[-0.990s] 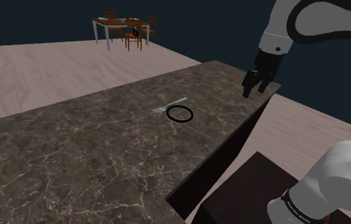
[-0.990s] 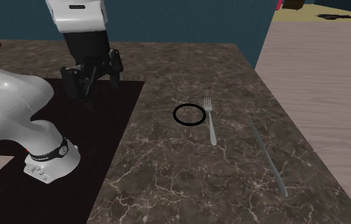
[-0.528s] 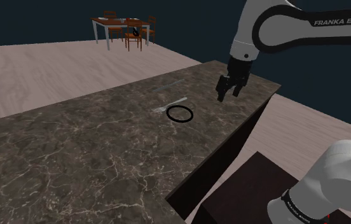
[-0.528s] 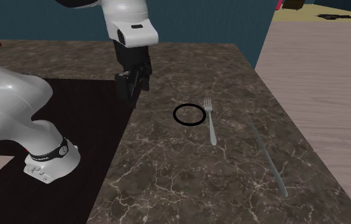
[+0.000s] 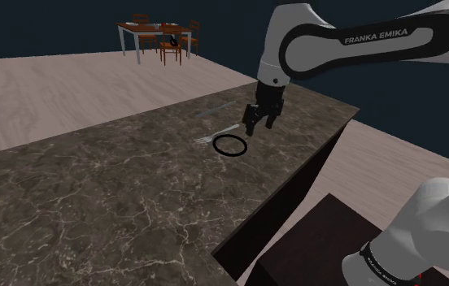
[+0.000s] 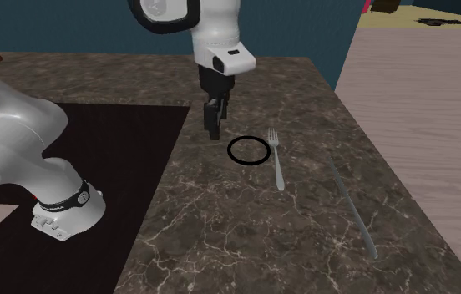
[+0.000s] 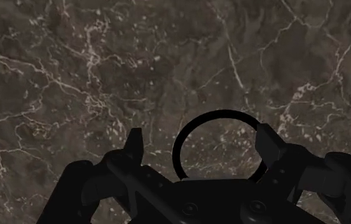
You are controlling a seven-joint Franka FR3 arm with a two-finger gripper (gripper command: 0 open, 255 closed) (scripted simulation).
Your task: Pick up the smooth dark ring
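The black gripper [image 6: 213, 132] points down over the marble counter [image 6: 220, 242], just left of the dark ring [image 6: 248, 151]. 1 fork [image 6: 276, 160] lies just right of the ring, and 1 knife [image 6: 352, 205] lies farther right.

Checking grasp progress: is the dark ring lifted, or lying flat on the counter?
Lying flat. The ring rests on the counter beside the fork; in the wrist view the jaws stand open, not clasping it.

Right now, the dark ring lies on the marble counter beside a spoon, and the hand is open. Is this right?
Not quite. Beside the dark ring lies a fork, not a spoon: the second exterior view shows its tines. The ring is on the marble counter and the hand is open.
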